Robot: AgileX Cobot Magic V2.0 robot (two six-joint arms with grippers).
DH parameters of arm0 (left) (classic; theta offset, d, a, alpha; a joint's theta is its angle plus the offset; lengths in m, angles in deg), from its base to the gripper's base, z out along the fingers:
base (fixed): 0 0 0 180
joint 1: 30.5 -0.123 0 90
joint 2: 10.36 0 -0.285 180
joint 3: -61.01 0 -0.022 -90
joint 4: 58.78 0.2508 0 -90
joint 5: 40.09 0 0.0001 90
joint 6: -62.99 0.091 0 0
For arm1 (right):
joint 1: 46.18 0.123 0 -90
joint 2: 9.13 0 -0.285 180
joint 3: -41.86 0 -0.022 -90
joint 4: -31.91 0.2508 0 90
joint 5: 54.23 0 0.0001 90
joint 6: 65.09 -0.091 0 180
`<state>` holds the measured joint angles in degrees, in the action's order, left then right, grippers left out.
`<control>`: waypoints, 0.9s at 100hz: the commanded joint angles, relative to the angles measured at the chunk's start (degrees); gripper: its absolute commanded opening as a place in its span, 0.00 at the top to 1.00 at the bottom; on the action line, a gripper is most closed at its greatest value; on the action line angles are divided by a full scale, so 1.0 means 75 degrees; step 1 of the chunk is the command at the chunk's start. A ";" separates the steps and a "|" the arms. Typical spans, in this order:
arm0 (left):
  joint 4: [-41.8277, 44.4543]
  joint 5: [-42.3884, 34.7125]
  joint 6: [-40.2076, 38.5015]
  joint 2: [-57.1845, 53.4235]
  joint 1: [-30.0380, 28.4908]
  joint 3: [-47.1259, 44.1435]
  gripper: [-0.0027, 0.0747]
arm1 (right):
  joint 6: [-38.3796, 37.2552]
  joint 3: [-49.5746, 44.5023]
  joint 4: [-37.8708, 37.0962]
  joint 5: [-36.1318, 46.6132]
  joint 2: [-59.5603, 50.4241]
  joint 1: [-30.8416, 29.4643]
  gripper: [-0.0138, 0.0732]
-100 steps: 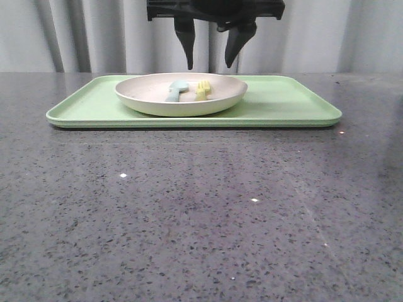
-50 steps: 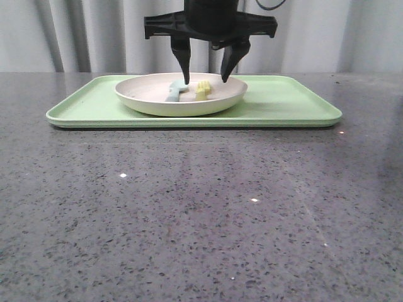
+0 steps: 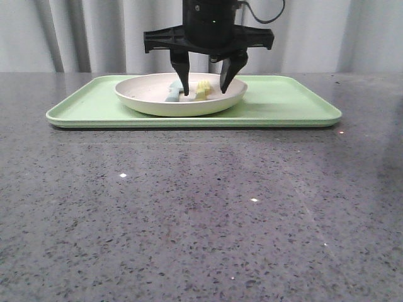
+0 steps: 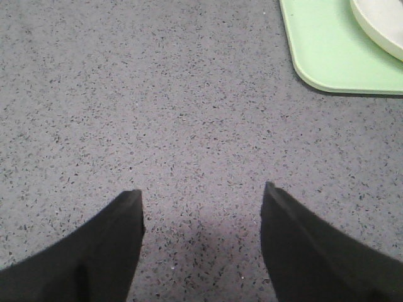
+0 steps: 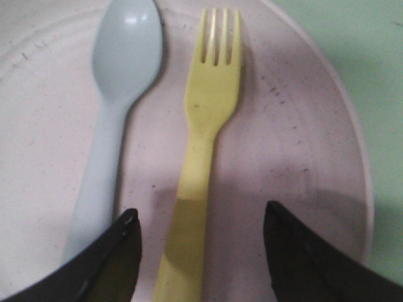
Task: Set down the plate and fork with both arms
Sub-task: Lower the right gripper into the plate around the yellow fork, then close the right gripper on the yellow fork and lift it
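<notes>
Front view: the right gripper (image 3: 204, 85) hangs open over the plate (image 3: 151, 100), which sits left of centre on the green tray (image 3: 289, 104). Its fingertips dip below the plate's rim, one on each side of the fork (image 3: 202, 89), with the spoon (image 3: 174, 92) just left of the left finger.

Left wrist view: the left gripper (image 4: 201, 201) is spread open and empty above bare table (image 4: 157, 94), near the tray's corner (image 4: 327, 56) and well apart from the fork.

Right wrist view: the fork (image 5: 203, 157) lies flat in the plate (image 5: 296, 157), its handle running straight back between the open fingers (image 5: 119, 258), tines pointing away. The spoon (image 5: 110, 126) lies parallel beside it, its handle close to one finger. The right arm is clearly nearer, and closing across the handle looks like the coming move.
</notes>
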<state>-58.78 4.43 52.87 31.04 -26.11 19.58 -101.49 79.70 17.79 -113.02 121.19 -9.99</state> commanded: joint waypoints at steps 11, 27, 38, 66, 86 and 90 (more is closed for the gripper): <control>0.0000 -0.0481 -0.0045 0.0014 -0.0017 0.0198 0.44 | -0.0018 0.0270 -0.0217 0.0268 -0.0301 0.0018 0.34; 0.0000 -0.0481 -0.0045 0.0014 -0.0017 0.0198 0.44 | -0.0018 0.0270 -0.0202 0.0275 -0.0292 0.0018 0.34; 0.0000 -0.0481 -0.0045 0.0014 -0.0017 0.0198 0.44 | -0.0018 0.0270 -0.0202 0.0275 -0.0292 0.0018 0.34; 0.0000 -0.0481 -0.0045 0.0014 -0.0017 0.0198 0.44 | -0.0036 0.0270 -0.0202 0.0199 -0.0286 0.0018 0.41; 0.0000 -0.0481 -0.0045 0.0014 -0.0017 0.0198 0.44 | -0.0036 0.0270 -0.0202 0.0153 -0.0277 0.0018 0.57; 0.0000 -0.0481 -0.0045 0.0014 -0.0017 0.0198 0.44 | -0.0039 0.0270 -0.0202 0.0153 -0.0277 0.0018 0.59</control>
<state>-58.78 4.43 52.87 31.04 -26.11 19.58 -101.78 79.82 17.79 -112.91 122.57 -9.99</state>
